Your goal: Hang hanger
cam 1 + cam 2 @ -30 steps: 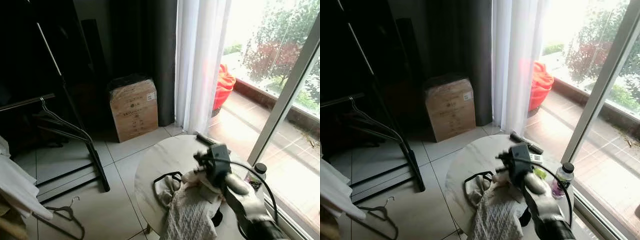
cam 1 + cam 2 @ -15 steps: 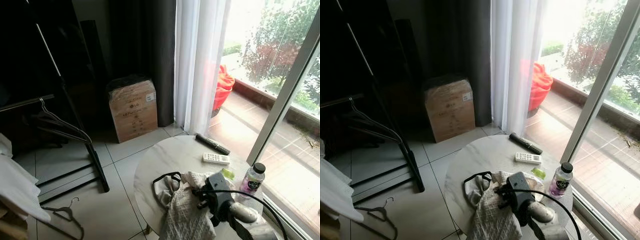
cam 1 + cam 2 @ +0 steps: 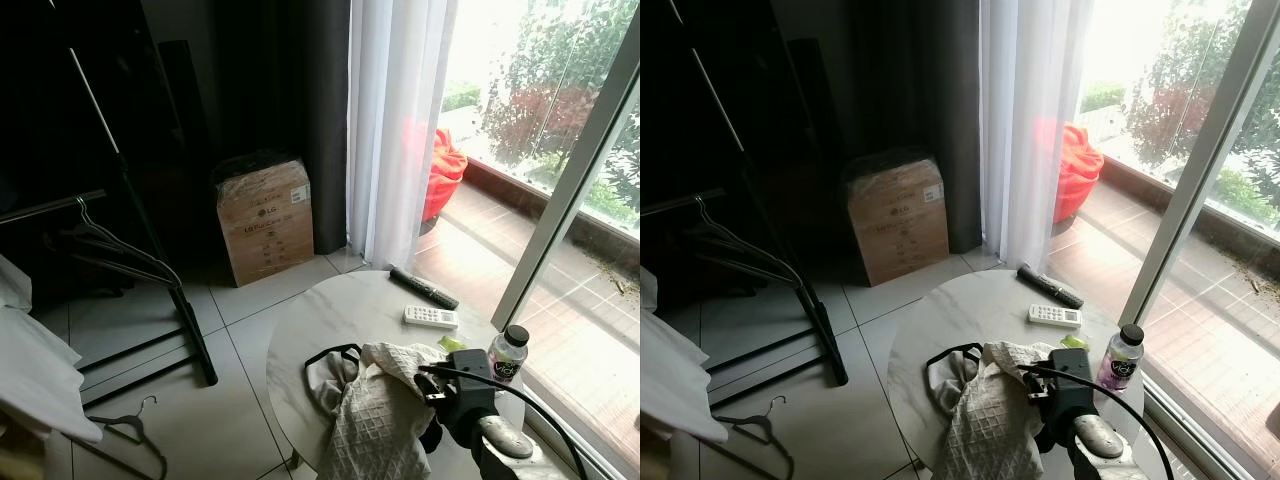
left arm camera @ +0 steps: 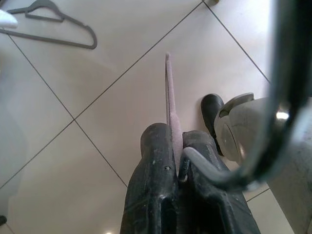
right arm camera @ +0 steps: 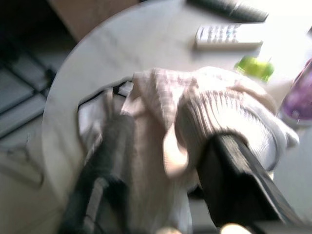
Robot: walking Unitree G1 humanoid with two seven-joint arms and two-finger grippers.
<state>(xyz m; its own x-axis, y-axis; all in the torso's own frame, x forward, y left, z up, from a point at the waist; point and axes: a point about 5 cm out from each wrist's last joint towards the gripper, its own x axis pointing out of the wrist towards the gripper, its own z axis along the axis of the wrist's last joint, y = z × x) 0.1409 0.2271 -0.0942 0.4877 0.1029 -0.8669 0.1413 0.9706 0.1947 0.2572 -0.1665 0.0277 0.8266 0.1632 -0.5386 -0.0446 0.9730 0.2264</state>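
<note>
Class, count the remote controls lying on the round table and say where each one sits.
2. A black remote lies near the table's far edge, by the curtain; a white remote lies just nearer the robot. The heaped clothes may hide others.

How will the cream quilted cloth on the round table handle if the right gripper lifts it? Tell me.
The cream quilted cloth is probably floppy: it lies crumpled and droops over the edge of the round marble table. Likely light, being thin. The right gripper straddles a fold, so it may bunch.
</note>
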